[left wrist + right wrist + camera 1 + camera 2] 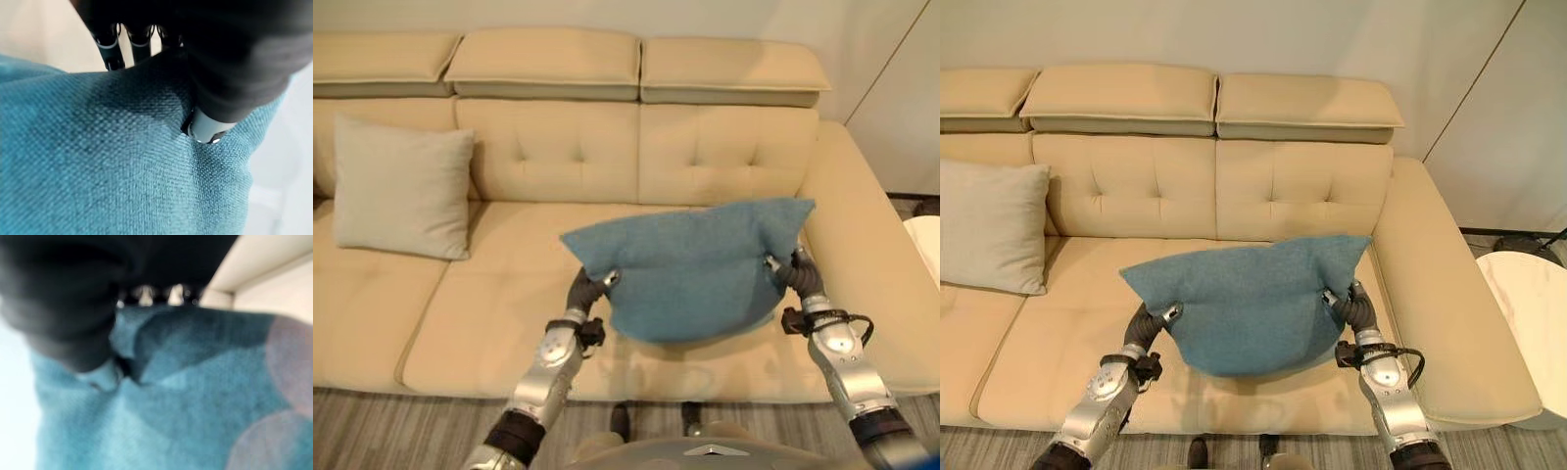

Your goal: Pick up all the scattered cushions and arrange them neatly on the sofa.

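So the blue cushion [690, 269] is up in the air over the right-hand seat of the sofa [509, 333], held by both sides, sagging a bit in the middle. Left hand [597, 286] has its thumb pressed into the fabric w/ the fingers wrapped round the back edge, so it's pinching the cushion's left side. Right hand [1351, 305] does the same on the right side; the right wrist view shows the cloth bunched up under its thumb, so clamped on too.

Other cushion, the pale grey one [401, 186], is already leaning upright against the backrest near the sofa's left end, well apart from the blue one.

What could go wrong imo: both grips are only on the edges, mostly fabric, not much stuffing. If one hand lets go first, the cushion swings and flops flat, or slides off the front edge of the seat. Drop it too far from the backrest and it'll just lie down instead of standing. The right armrest is close too, so it could end up wedged crooked in that corner.

No bins or baskets around; the sofa is what holds stuff, and so far it has just the grey cushion. Small white table [1528, 313] sits off the right end.
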`<state>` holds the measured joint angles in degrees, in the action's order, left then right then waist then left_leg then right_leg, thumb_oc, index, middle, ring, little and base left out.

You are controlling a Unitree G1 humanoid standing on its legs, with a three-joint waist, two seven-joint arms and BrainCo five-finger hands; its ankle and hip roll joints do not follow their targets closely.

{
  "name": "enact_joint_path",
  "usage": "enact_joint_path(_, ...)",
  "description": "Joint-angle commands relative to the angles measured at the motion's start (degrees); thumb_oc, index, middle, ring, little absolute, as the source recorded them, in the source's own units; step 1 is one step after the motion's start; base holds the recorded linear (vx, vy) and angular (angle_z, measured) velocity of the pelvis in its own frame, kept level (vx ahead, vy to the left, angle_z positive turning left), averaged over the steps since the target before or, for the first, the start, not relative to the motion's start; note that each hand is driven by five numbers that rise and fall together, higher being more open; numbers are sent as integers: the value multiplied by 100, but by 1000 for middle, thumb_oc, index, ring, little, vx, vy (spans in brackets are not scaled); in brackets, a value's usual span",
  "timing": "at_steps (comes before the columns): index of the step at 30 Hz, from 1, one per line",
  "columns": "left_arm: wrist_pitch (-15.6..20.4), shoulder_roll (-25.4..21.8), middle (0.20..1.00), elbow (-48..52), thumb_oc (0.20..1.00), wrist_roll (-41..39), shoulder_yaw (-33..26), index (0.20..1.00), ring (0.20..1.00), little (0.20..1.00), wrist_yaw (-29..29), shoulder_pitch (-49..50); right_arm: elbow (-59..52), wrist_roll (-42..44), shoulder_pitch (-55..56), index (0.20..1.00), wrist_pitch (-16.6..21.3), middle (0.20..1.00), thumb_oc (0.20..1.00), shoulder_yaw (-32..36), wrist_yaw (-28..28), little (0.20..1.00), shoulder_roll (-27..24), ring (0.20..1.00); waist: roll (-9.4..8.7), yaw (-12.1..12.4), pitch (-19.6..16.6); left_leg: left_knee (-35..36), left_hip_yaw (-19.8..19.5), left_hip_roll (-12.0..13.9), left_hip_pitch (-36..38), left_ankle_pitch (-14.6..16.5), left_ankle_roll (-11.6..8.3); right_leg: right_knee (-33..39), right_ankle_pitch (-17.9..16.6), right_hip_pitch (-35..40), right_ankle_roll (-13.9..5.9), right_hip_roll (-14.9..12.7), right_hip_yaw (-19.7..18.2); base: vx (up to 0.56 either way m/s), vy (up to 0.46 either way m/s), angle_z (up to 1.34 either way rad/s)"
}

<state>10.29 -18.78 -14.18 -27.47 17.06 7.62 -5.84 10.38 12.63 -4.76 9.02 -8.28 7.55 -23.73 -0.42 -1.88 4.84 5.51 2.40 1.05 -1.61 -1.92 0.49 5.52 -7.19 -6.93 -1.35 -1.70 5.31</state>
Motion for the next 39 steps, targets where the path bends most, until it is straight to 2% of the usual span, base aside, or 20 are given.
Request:
enact_joint_path(1, 736, -13, 200, 418, 200, 192, 55, 200, 200, 200, 275, -1264, -238, 148, -1214, 200, 576, 200, 200, -16, 231, 200, -109, 200, -25, 61, -69, -51, 71, -184, -64, 744, 242, -52, 921, 174, -246, -66, -54, -150, -30, -5)
enact_joint_path(2, 818, -42, 200, 175, 200, 123, 168, 200, 200, 200, 511, -1911, 3, 277, -1902, 200, 569, 200, 200, -260, 404, 200, -136, 200, -20, 66, 36, -51, 65, -197, -404, 647, 244, -52, 825, -179, -230, -64, -136, -127, -23, -6)
enact_joint_path(3, 821, -41, 200, 167, 200, 122, 165, 200, 200, 200, 510, -1923, 12, 279, -1916, 200, 573, 200, 200, -262, 404, 200, -137, 200, -20, 65, 29, -51, 66, -197, -422, 643, 244, -52, 821, -198, -230, -64, -137, -149, -22, -14)
enact_joint_path(4, 884, -156, 200, -104, 200, 19, 243, 200, 200, 200, 710, -2529, 301, 400, -2599, 200, 544, 200, 200, -482, 563, 200, -225, 200, -22, 77, 93, -51, 47, -203, -692, 561, 237, -52, 746, -456, -204, -54, -179, -49, -11, -12)
enact_joint_path(5, 887, -157, 200, -112, 200, 17, 240, 200, 200, 200, 709, -2541, 311, 402, -2613, 200, 548, 200, 200, -484, 562, 200, -227, 200, -21, 75, 89, -51, 46, -204, -707, 558, 238, -52, 743, -471, -204, -55, -178, -93, -14, -11)
enact_joint_path(6, 964, -357, 200, -407, 200, -87, 323, 200, 200, 200, 898, -3217, 596, 511, -3315, 200, 536, 200, 200, -650, 724, 200, -355, 200, -17, 72, 190, -102, 23, -216, -979, 477, 227, -52, 661, -697, -181, -69, -193, -48, -3, -3)
enact_joint_path(7, 969, -359, 200, -420, 200, -91, 320, 200, 200, 200, 895, -3236, 612, 515, -3338, 200, 542, 200, 200, -652, 723, 200, -357, 200, -17, 67, 189, -120, 21, -218, -1006, 482, 227, -52, 656, -714, -180, -71, -191, -65, -6, -6)
enact_joint_path(8, 1033, -549, 200, -712, 200, -173, 397, 200, 200, 200, 1000, -3801, 887, 611, -3959, 200, 563, 200, 200, -790, 839, 200, -461, 200, -8, 75, 264, -203, -5, -237, -1247, 442, 211, -52, 601, -890, -166, -89, -187, 0, 0, 0)
enact_joint_path(9, 1038, -551, 200, -725, 200, -178, 396, 200, 200, 200, 997, -3819, 902, 615, -3980, 200, 569, 200, 200, -792, 837, 200, -463, 200, -7, 70, 265, -218, -7, -238, -1268, 446, 211, -52, 597, -903, -166, -90, -185, 0, 0, 0)
enact_joint_path(14, 1152, -1122, 200, -1517, 200, -409, 602, 200, 200, 200, 1165, -5232, 1632, 917, -5407, 200, 664, 200, 200, -1130, 1106, 200, -606, 200, 69, 124, 420, -168, -105, -256, -1762, 243, 170, -77, 496, -1399, -187, -114, -129, 0, -1, 4)
enact_joint_path(16, 1158, -1198, 200, -1604, 200, -435, 641, 200, 200, 200, 1164, -5394, 1719, 957, -5539, 200, 675, 200, 200, -1145, 1125, 200, -602, 200, 78, 130, 434, -137, -124, -258, -1822, 213, 169, -97, 499, -1472, -190, -117, -116, 24, 10, 5)
enact_joint_path(18, 1162, -1289, 200, -1951, 200, -457, 936, 200, 200, 200, 1192, -6106, 2203, 1149, -6083, 200, 741, 200, 200, -1317, 1229, 200, -474, 200, 153, 165, 613, -51, -188, -283, -2091, 81, 101, -81, 444, -1748, -208, -136, -40, 98, 32, 13)
enact_joint_path(25, 1102, -898, 200, -2193, 200, -468, 1092, 200, 200, 200, 1166, -6216, 2743, 1192, -6358, 200, 661, 200, 200, -1455, 1231, 200, -475, 200, 195, 173, 810, -51, -234, -317, -2601, -13, 63, -107, 378, -2264, -232, -151, -53, 58, -1, 14)
enact_joint_path(31, 1078, -803, 200, -2443, 200, -515, 1089, 200, 200, 200, 1129, -6194, 3089, 988, -6606, 200, 592, 200, 200, -1551, 1309, 200, -645, 200, 198, 168, 846, -51, -268, -301, -2898, -70, 17, -114, 345, -2565, -239, -130, -46, 16, -21, 1)
enact_joint_path(36, 1057, -707, 200, -3016, 200, -496, 1239, 200, 200, 200, 1373, -6779, 3633, 525, -7243, 200, 429, 200, 200, -1830, 1746, 200, -806, 200, 212, 105, 854, -51, -319, -309, -3145, -136, -67, -75, 291, -2763, -260, -93, -16, 14, -39, 4)
enact_joint_path(37, 1046, -684, 492, -3105, 492, -482, 1259, 492, 492, 492, 1440, -6906, 3749, 411, -7376, 200, 368, 200, 200, -1883, 1847, 200, -835, 200, 217, 93, 859, -51, -328, -314, -3188, -153, -89, -55, 272, -2791, -268, -85, -7, 7, -29, 5)
enact_joint_path(39, 1046, -684, 492, -3105, 492, -482, 1258, 492, 492, 492, 1440, -6906, 3749, 411, -7376, 200, 368, 200, 200, -1883, 1847, 200, -835, 200, 218, 93, 858, -51, -328, -314, -3189, -153, -89, -55, 272, -2792, -268, -85, -6, 0, -5, 6)
